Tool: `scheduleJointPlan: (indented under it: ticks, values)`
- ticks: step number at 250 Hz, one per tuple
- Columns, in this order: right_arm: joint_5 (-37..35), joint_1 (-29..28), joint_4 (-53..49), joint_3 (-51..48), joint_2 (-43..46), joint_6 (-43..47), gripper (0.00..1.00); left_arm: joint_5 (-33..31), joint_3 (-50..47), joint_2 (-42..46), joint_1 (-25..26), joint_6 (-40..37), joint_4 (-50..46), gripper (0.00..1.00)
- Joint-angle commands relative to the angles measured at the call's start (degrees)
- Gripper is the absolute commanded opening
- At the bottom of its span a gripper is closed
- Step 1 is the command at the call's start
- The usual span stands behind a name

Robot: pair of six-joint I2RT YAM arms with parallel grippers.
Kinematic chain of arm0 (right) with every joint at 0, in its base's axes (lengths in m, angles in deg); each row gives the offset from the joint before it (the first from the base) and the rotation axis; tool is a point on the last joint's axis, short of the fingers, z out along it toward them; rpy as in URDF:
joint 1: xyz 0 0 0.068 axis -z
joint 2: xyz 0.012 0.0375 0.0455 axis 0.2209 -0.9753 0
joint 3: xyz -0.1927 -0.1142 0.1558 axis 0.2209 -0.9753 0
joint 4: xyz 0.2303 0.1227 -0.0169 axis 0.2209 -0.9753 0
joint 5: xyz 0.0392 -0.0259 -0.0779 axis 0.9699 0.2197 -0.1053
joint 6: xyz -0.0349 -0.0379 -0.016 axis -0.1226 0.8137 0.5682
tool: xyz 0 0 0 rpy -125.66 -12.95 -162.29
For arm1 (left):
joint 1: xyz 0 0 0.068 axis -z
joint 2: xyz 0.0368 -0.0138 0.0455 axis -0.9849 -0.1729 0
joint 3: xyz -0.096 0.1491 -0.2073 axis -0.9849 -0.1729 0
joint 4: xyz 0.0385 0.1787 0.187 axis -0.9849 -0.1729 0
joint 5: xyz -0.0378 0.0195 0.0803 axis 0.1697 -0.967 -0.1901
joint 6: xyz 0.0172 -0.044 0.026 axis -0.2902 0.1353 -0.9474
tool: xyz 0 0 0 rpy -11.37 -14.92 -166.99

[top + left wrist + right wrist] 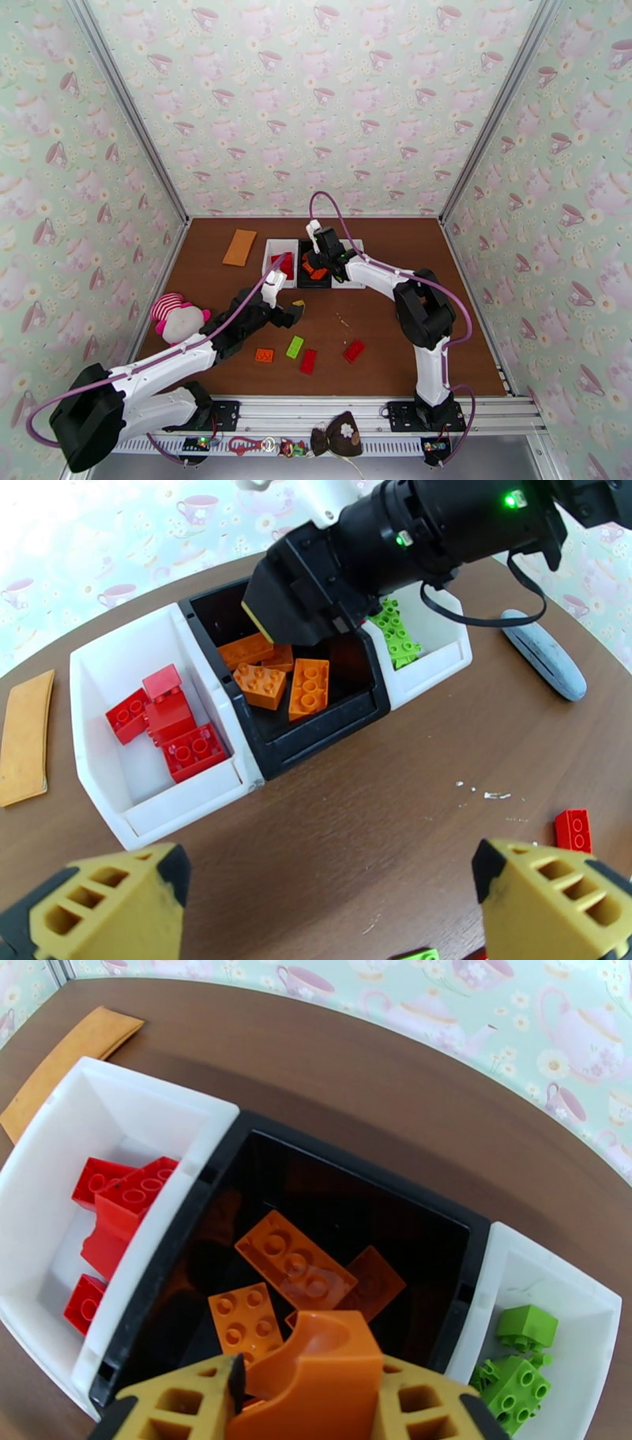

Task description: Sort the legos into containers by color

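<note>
Three containers stand side by side at the back: a white bin (271, 246) with red legos (170, 725), a black bin (316, 740) with orange legos (294, 1264), and a white bin (569, 1291) with lime green legos (513, 1363). My right gripper (318, 259) hangs over the black bin, shut on an orange lego with a curved cut-out (320, 1378). My left gripper (294, 310) stands open in front of the bins with nothing between its yellow fingers (103, 906). Loose on the table lie an orange lego (265, 355), a green one (295, 346) and two red ones (308, 361) (354, 350).
A flat orange card (239, 247) lies left of the bins. A pink-and-white striped plush toy (178, 316) sits at the table's left edge. A grey oblong object (545, 654) lies right of the green bin. Small white crumbs (341, 320) dot the brown tabletop.
</note>
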Motion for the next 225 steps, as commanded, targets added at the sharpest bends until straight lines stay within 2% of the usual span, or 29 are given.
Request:
scheduleJointPlan:
  ticks: [1,20,55,68,78,85,122,150,171,225]
  values:
    - [2.4,0.1,0.3,1.7,0.2,0.9,0.36,0.3,1.5,0.9,0.3,-0.8,1.4,1.0]
    - [1.6,0.1,-0.3,2.0,-0.1,1.1,0.4,0.2,1.4,0.9,0.2,-0.5,1.1,1.0]
    - [1.4,0.1,-0.2,2.0,1.1,1.3,0.53,-1.2,2.7,0.6,0.3,1.1,-1.1,1.0]
    - [1.2,0.1,-0.2,1.9,1.9,1.3,0.59,-3.0,3.0,0.5,0.2,3.0,-1.8,1.0]
    - [1.2,0.1,-0.2,1.7,2.7,1.5,0.67,-4.0,3.4,0.4,0.2,4.3,-2.7,1.0]
    - [1.1,0.1,-0.2,1.5,3.3,1.7,0.73,-4.0,4.0,0.3,0.1,4.8,-3.8,1.0]
    - [1.7,0.1,1.9,-2.0,8.0,1.8,0.83,-5.7,7.5,-0.4,0.2,9.0,-11.4,1.0]
    - [4.3,0.1,4.2,-6.8,12.8,2.8,0.95,-7.5,11.4,-1.2,0.4,13.7,-21.6,1.0]
    - [6.0,0.1,6.1,-11.1,16.7,2.8,1.0,-8.8,13.7,-1.6,0.8,16.9,-28.7,1.0]
    - [10.7,0.0,6.4,-21.3,26.5,3.0,0.99,-11.3,17.5,-2.9,2.0,23.7,-45.4,1.0]
